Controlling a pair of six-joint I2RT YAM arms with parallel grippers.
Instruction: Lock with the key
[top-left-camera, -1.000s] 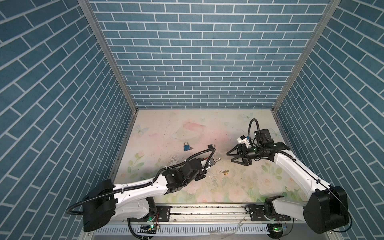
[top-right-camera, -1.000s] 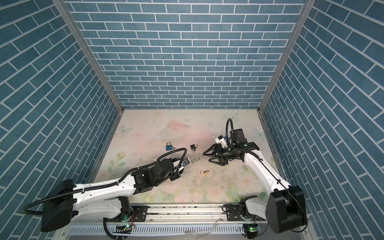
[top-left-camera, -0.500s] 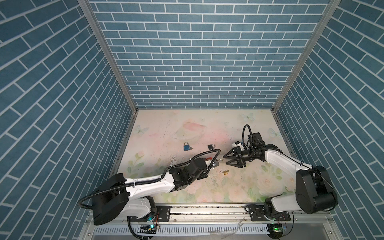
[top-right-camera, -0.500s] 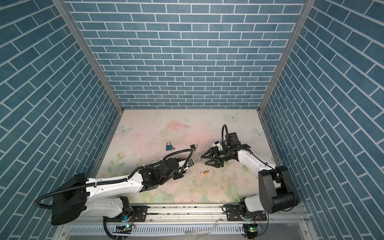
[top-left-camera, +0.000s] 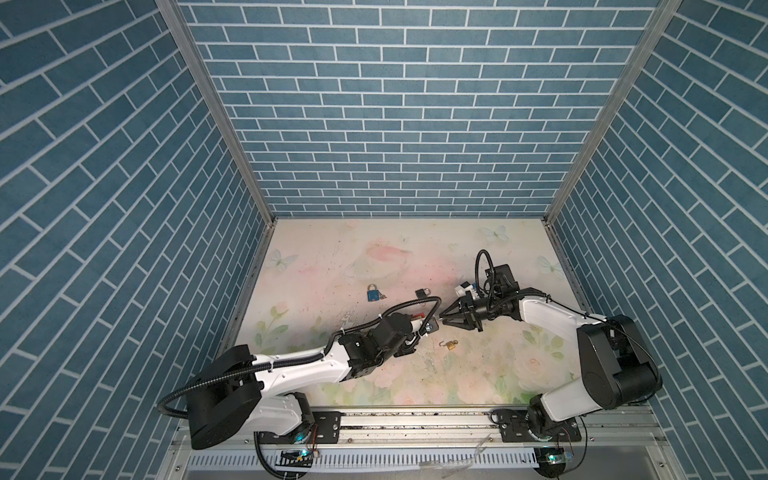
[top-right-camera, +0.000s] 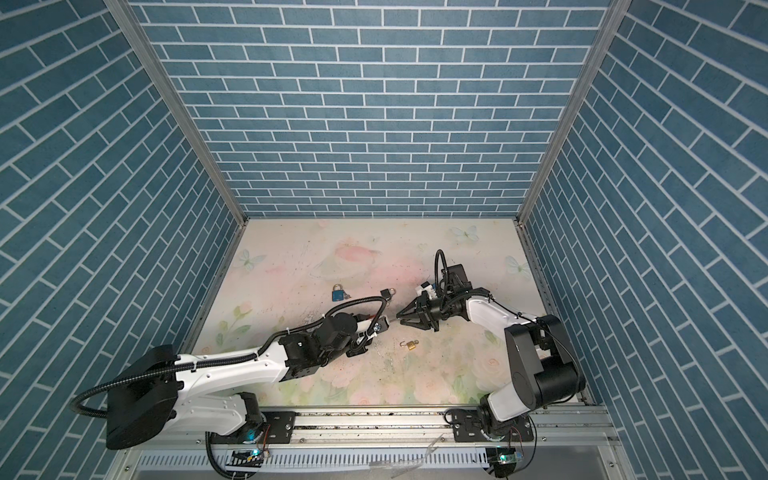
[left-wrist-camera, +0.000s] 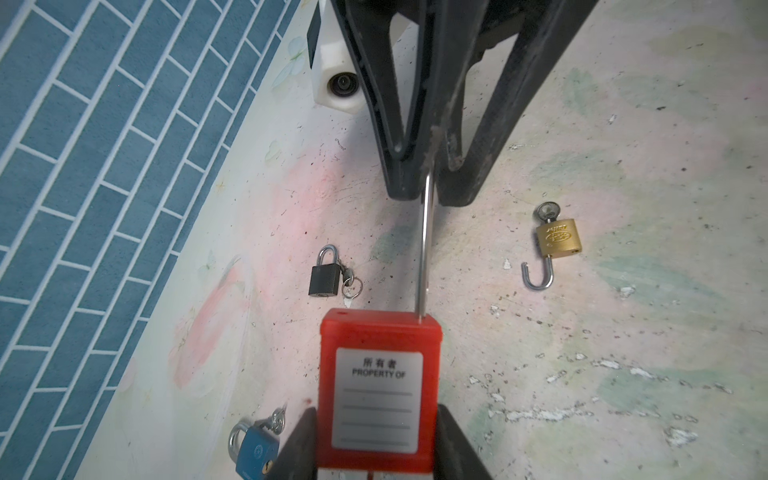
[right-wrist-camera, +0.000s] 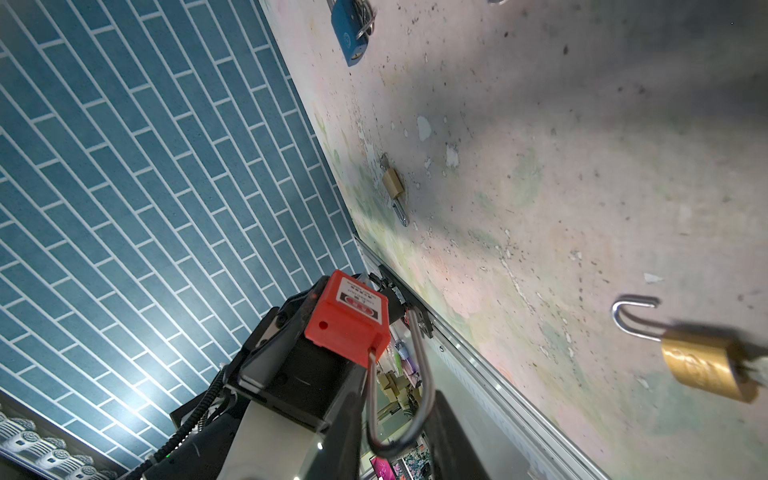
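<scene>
**Between left end effector (left-wrist-camera: 376, 415) and right end effector (left-wrist-camera: 428, 195): red padlock (left-wrist-camera: 378, 345) held at both ends**

The left end effector clamps the red body. The right end effector is pinched narrow on the bend of the steel shackle (left-wrist-camera: 424, 257), which has one leg seated and the other free. The white label (left-wrist-camera: 378, 399) reads "所有者 / PROPERTY OF" over blank lines. On the table (left-wrist-camera: 623, 374), near the right end effector, lies a brass padlock (left-wrist-camera: 558, 239) with its shackle open and a key (left-wrist-camera: 546, 212) in its base; its stamp is unreadable. A black padlock (left-wrist-camera: 324, 280) and a blue padlock (left-wrist-camera: 253, 451) lie beyond the left end effector.
</scene>
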